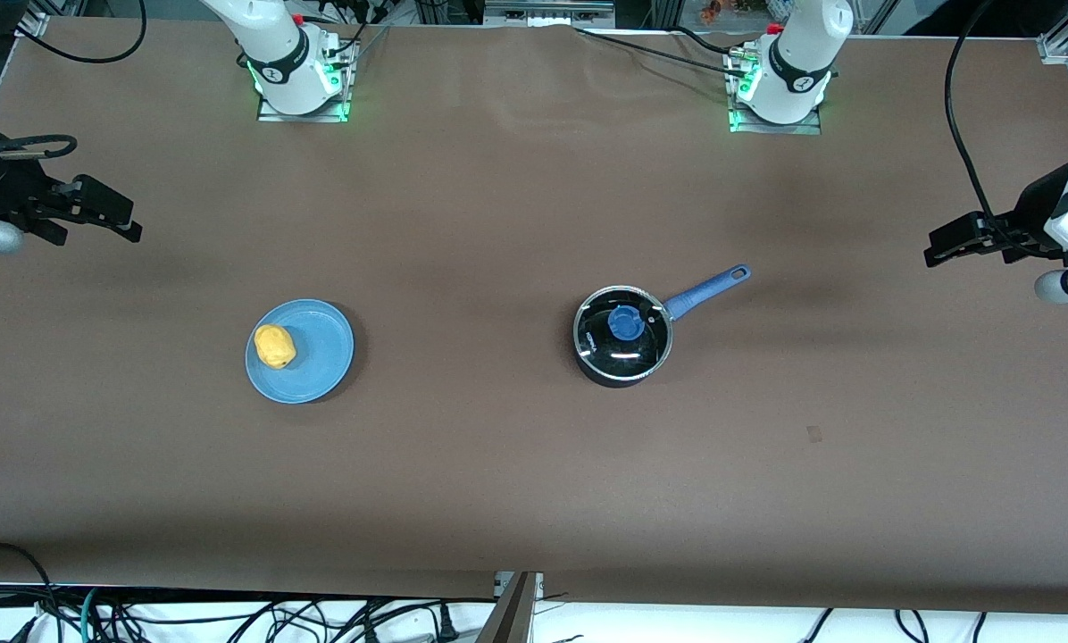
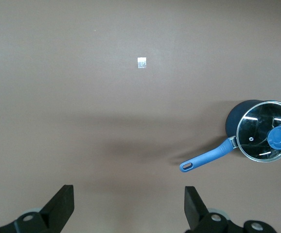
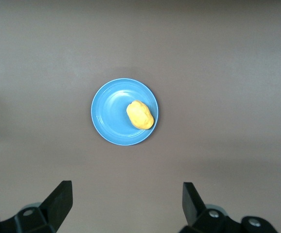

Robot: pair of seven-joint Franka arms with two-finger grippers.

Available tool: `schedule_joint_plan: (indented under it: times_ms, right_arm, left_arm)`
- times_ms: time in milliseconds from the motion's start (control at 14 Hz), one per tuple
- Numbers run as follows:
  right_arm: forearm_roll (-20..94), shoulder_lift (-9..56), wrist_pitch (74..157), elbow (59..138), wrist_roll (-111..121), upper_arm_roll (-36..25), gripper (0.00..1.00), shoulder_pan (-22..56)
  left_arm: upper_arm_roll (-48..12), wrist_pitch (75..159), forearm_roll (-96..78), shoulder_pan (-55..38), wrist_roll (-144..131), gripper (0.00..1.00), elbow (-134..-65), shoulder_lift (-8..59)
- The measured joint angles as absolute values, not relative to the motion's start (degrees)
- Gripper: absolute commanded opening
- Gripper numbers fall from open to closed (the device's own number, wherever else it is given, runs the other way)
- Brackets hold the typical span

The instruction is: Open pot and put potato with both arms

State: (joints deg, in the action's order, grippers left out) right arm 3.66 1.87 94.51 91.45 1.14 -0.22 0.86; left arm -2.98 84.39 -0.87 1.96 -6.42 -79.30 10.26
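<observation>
Well below my right gripper (image 3: 126, 204), jaws wide and empty, the potato (image 3: 140, 115) lies on its blue plate (image 3: 109, 116); my left gripper (image 2: 129, 206), equally spread, hangs off from the lidded pot (image 2: 264, 131)

Even, bright overhead light; soft shadows, sharp focus, slight lid (image 1: 623, 334) glare.

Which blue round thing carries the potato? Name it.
The flat blue plate, toward the right arm's end. The potato lies on it; the pot stays lidded, its blue knob on top.
</observation>
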Motion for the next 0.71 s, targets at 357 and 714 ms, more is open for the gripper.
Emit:
schedule_joint_plan:
  times_ms: [357, 714]
  right_arm:
    - [3.66, 1.87, 94.51, 91.45, 1.14, -0.22, 1.0, 0.86]
    - [3.66, 1.87, 94.51, 91.45, 1.14, -0.24, 1.0, 0.86]
  left_arm:
    - [-3.12, 84.14, -0.87, 1.63, -6.42, 1.0, -79.3, 10.4]
    - [-2.85, 84.11, -0.87, 1.82, -6.42, 1.0, -79.29, 10.6]
